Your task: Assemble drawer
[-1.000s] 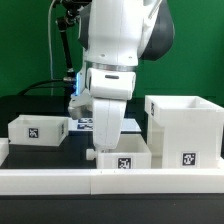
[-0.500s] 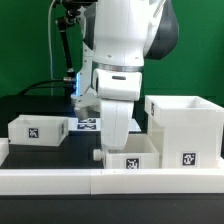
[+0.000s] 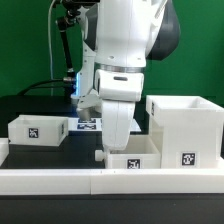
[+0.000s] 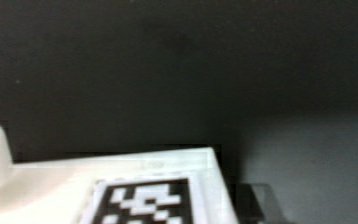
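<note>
The drawer's tall white casing (image 3: 185,128) stands at the exterior view's right, with a tag low on its front. One shallow tray (image 3: 38,128) sits at the left. A second tray (image 3: 137,157) lies in the front middle, close beside the casing. My gripper (image 3: 118,147) reaches straight down onto this tray's left wall and appears shut on it, though its fingertips are hidden by the near wall. In the wrist view the tray's tag (image 4: 155,204) fills the foreground over the dark table, and a dark finger (image 4: 256,200) shows beside it.
A long low white rail (image 3: 60,181) runs along the front edge. The marker board (image 3: 88,124) lies flat behind the arm. A black table (image 3: 40,105) and a green backdrop lie beyond, with cables at the back left.
My gripper and the middle tray have slid toward the exterior view's right, closing the gap to the casing. The left tray has not moved, but the casing has shifted slightly.
</note>
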